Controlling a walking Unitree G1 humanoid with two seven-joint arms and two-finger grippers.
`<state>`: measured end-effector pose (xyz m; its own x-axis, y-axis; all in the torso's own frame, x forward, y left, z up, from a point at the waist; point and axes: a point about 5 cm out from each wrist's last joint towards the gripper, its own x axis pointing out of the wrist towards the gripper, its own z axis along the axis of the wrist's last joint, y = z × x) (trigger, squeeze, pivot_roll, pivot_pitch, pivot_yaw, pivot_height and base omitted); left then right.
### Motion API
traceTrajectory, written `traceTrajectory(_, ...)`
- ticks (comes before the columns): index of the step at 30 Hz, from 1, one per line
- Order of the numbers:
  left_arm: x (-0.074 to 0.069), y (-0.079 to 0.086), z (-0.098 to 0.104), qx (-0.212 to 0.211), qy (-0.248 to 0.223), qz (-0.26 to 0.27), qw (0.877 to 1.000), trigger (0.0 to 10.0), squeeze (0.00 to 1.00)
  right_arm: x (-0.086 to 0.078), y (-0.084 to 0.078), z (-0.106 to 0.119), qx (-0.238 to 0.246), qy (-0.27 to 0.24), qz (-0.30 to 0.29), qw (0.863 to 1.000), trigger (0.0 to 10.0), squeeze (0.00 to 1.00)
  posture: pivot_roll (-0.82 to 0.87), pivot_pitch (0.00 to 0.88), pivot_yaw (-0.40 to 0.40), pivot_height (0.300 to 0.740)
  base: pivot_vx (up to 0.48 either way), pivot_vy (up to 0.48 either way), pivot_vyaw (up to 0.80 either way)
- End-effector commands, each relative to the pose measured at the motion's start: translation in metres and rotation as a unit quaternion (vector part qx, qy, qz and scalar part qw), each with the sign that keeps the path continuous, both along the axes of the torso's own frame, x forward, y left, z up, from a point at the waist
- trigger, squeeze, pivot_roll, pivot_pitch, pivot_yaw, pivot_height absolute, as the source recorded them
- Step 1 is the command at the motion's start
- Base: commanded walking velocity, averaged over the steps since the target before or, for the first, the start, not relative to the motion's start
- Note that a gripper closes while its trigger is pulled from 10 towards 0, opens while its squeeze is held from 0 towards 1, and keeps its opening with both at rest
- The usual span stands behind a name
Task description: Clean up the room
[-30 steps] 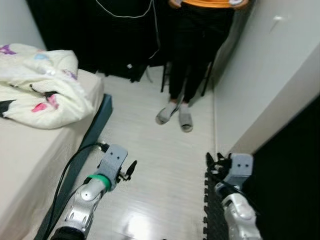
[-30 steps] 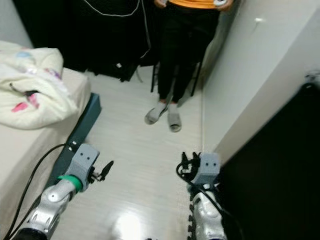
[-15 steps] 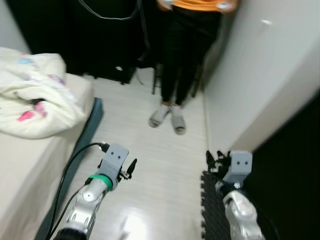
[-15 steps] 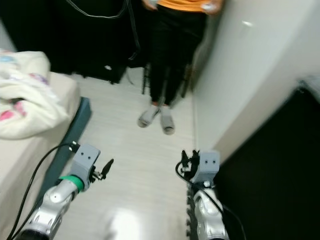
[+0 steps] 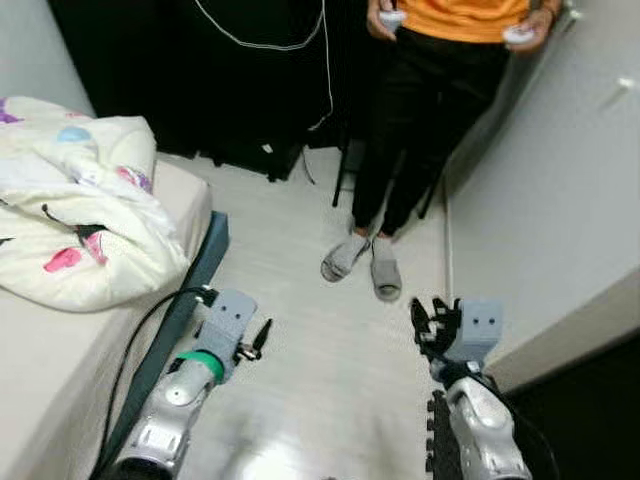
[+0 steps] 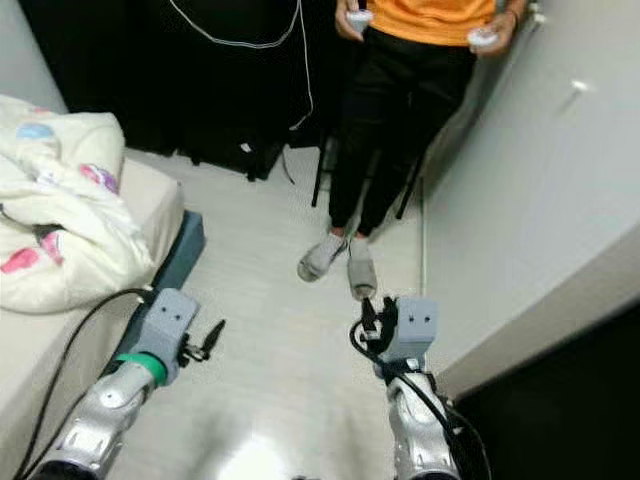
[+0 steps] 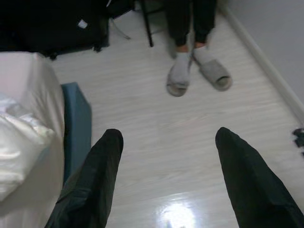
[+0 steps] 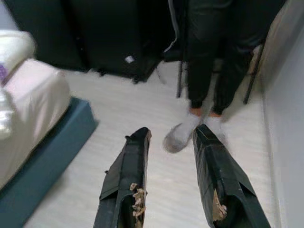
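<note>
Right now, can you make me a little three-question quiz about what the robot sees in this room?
1. True or false: the left claw is open and holds nothing.
2. What lies crumpled on the bed? A) a white blanket with coloured patches B) a pile of books C) a green towel
3. Fill in: the person ahead wears grey ______ on the feet.

Key:
1. True. Its fingers are spread, with bare floor between them.
2. A, the blanket.
3. Slippers. The right claw is open too.
</note>
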<state>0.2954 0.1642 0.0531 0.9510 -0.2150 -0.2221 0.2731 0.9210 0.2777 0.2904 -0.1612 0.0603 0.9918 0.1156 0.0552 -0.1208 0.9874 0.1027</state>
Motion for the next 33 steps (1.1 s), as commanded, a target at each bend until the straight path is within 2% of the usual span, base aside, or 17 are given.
traceTrajectory(1, -0.002, -0.0072, -0.0039, 0.0, 0.008, -0.01, 1.0, 10.0, 0.0, -0.007, -0.009, -0.0106, 0.0, 0.026, -0.013, 1.0, 10.0, 0.0, 0.03, 0.11, 0.007, 0.74, 0.428, 0.0, -0.8)
traceTrajectory(12, 0.0023, -0.013, -0.002, 0.0, 0.007, -0.018, 1.0, 10.0, 0.0, -0.0072, -0.011, -0.0103, -0.004, 0.028, -0.018, 0.999, 10.0, 0.0, 0.02, 0.108, 0.011, 0.74, 0.43, 0.0, -0.75)
traceTrajectory(22, 0.003, -0.0156, -0.0033, 0.0, 0.008, -0.022, 1.0, 10.0, 0.0, -0.0047, -0.0116, -0.0095, -0.009, 0.034, -0.021, 0.999, 10.0, 0.0, 0.01, 0.1, 0.008, 0.74, 0.429, 0.0, 0.0)
traceTrajectory(33, 0.0027, -0.0154, -0.0067, 0.004, 0.012, -0.023, 1.0, 10.0, 0.0, -0.0053, -0.0163, -0.0137, 0.021, 0.052, -0.04, 0.998, 10.0, 0.0, 0.01, 0.094, 0.005, 0.74, 0.427, 0.0, 0.0)
